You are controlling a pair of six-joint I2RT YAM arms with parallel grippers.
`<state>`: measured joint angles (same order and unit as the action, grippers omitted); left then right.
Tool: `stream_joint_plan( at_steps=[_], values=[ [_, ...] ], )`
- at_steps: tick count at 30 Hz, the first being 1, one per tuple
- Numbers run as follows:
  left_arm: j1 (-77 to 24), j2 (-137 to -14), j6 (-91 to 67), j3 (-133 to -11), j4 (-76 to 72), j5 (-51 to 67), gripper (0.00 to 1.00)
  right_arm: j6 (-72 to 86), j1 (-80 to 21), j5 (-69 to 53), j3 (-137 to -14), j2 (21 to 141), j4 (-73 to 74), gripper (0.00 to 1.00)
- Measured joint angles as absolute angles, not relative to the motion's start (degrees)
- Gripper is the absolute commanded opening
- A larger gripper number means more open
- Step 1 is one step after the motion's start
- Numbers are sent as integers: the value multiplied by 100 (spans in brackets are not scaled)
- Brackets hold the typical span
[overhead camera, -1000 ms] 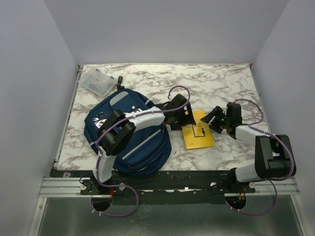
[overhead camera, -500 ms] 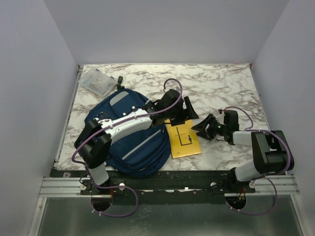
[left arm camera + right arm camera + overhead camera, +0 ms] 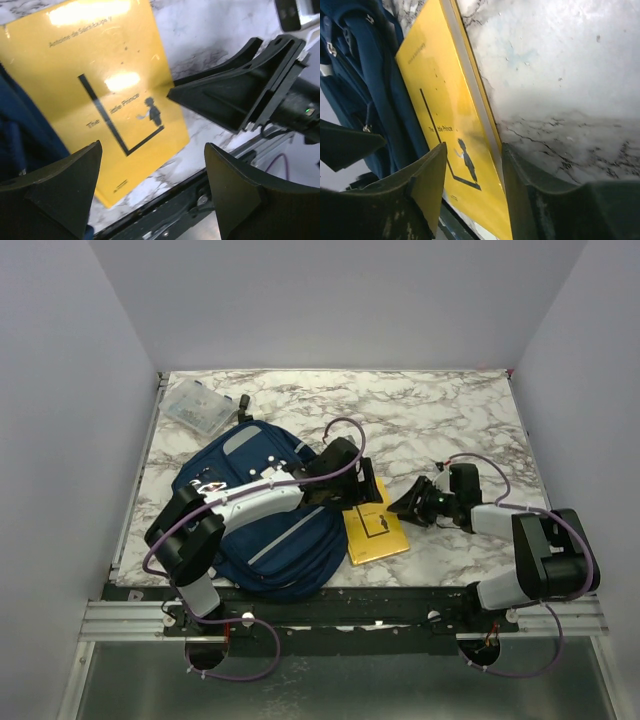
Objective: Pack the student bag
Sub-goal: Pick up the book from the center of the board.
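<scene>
Top external: student bag (image 3: 255, 510) lies against the yellow book (image 3: 373, 530), on its left side.
Left wrist: left gripper (image 3: 150, 165) — fingers spread wide over the book's cover.
Right wrist: right gripper (image 3: 472, 165) straddles the book's edge — gripping or not, cannot tell.

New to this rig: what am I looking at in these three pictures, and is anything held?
Two robot arms are bolted at the near edge of a marble table. The wide picture looks down from above; the other two come from a camera on each wrist. On the table lie a navy backpack, a yellow book beside it, and a clear plastic box far left. The left gripper hovers open over the book; the right gripper stands open at its edge. Nothing looks held.
</scene>
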<state>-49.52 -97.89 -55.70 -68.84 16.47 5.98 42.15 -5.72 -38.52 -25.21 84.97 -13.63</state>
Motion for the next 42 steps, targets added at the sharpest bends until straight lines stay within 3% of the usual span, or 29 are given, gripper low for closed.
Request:
stream_joint_plan(
  at_steps=[8,13,19,26,29,42],
  values=[
    [-5000,-9568,-5183,-6261,1374,958,83,3837,-607,-3680,-2512,7950,-486,31],
    [-5162,-9804,-5111,-6165,1160,1116,83,3918,-607,-4007,-2510,7478,-231,28],
    [-5332,-9581,-5070,-5863,993,1100,84,3879,-607,-3909,-2582,7048,139,38],
    [-5485,-8707,-5103,-5227,937,967,86,3754,-727,-3913,-2985,7708,-91,65],
    [-5603,-8510,-5221,-4991,819,961,87,3765,-790,-3962,-3124,8038,-336,71],
    [-6458,-8624,-7057,-4814,1282,414,91,3520,-1066,-3686,-5336,10149,-751,74]
  ],
)
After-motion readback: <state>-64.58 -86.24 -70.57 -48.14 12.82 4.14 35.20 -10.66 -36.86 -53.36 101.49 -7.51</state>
